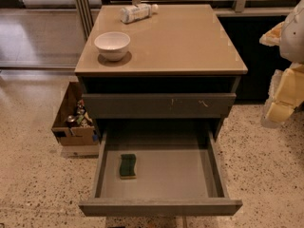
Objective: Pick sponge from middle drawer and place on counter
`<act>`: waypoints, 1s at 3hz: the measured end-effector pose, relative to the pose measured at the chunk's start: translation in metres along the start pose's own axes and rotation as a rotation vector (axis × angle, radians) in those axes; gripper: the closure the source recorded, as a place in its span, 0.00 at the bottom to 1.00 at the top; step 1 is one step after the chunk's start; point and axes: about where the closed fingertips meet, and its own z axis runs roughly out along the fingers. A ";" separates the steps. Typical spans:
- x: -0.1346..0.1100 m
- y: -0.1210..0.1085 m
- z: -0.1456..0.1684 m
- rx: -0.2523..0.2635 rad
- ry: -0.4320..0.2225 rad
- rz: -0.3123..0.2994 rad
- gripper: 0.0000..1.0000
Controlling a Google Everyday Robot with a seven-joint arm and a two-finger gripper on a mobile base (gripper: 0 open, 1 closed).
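Sponge [127, 166] lies in the open middle drawer [166, 177]; gripper [281, 101] waits far right.
The sponge lies flat, green side up, on the left of the drawer floor, clear of its walls. The gripper hangs well apart from it; its fingers are wide apart. Best to descend straight over the sponge, clamp across its wavy sides, then lift clear before crossing to the counter [175, 37].

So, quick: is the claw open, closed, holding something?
Claw: up at the right edge, clear of the drawer; open, holding nothing. Sponge lies in the drawer.
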 end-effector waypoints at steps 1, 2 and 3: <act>0.000 0.000 0.000 0.000 0.000 0.000 0.00; -0.002 0.002 0.001 0.031 -0.010 -0.023 0.00; -0.003 0.009 0.023 0.027 -0.017 -0.065 0.00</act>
